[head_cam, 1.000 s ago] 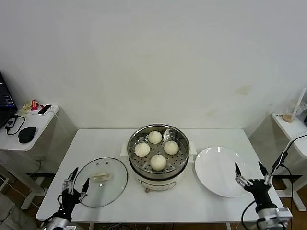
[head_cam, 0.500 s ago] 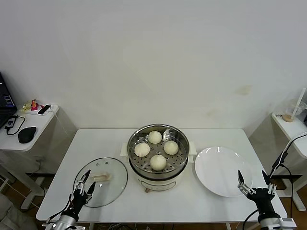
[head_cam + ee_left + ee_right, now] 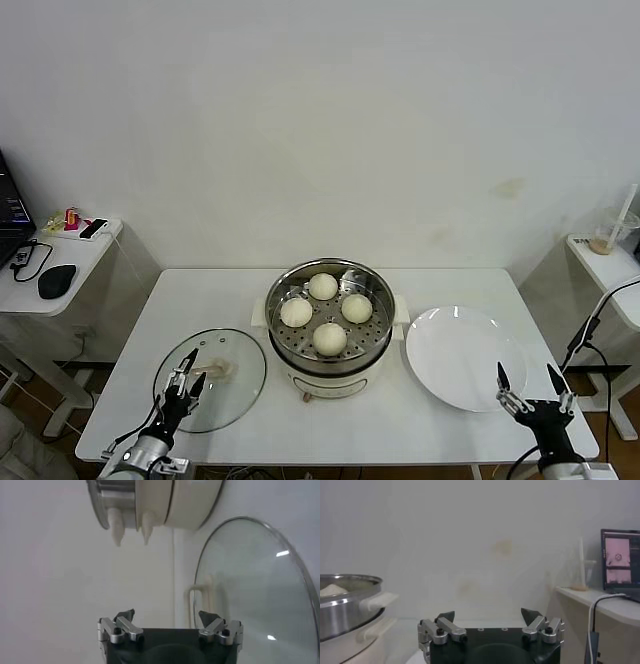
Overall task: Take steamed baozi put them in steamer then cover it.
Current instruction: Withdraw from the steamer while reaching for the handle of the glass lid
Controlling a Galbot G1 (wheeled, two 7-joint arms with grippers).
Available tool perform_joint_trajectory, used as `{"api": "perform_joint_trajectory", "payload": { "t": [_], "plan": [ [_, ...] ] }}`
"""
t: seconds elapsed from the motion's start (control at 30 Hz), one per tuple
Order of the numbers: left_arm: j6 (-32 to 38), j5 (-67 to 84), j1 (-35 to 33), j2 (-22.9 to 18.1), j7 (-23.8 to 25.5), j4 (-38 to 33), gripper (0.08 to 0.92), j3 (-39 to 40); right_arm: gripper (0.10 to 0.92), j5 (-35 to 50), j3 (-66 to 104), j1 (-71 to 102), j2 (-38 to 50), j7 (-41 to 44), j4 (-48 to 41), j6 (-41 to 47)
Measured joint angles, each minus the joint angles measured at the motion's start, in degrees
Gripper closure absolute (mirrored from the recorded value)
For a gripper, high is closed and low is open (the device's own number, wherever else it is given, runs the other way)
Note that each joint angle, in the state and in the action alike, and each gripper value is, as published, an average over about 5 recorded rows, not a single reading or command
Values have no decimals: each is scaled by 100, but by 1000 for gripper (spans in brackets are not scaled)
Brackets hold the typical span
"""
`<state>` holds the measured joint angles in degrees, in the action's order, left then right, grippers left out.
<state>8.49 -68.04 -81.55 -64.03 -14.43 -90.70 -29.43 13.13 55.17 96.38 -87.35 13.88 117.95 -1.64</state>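
Observation:
The steamer [image 3: 328, 352] stands at the table's middle with several cream-white baozi [image 3: 330, 339] on its perforated tray. The cover [image 3: 225, 395], a clear glass lid with a cream handle [image 3: 218, 368], lies flat on the table to the steamer's left. My left gripper [image 3: 190, 371] hovers open over the lid's near-left part, just short of the handle. In the left wrist view the gripper [image 3: 166, 615] is empty, with the lid [image 3: 255, 585], its handle [image 3: 202, 600] and the steamer's base [image 3: 160, 505] ahead. My right gripper [image 3: 526, 376] [image 3: 489, 614] is open and empty at the table's front right.
A white plate [image 3: 465, 357] lies right of the steamer, close to my right gripper. A side table [image 3: 60, 262] with a mouse and phone stands at the left; another [image 3: 610, 262] with a cup stands at the right, with a cable hanging off it.
My left gripper has moved right, in over the lid toward its handle. My right gripper has drawn back a little toward the table's front corner.

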Motion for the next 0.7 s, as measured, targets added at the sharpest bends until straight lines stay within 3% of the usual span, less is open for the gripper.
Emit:
{"api": "perform_joint_trajectory", "payload": {
  "t": [0.6,0.7],
  "plan": [
    [-160,-12,729,-88,89,530,179,279,203,-145,-58,65,-44,53,-20,-2],
    [-180,-29,765,-125,83,581,226,294,203,-164,-83,60,-41,72,-28,1]
  ]
}}
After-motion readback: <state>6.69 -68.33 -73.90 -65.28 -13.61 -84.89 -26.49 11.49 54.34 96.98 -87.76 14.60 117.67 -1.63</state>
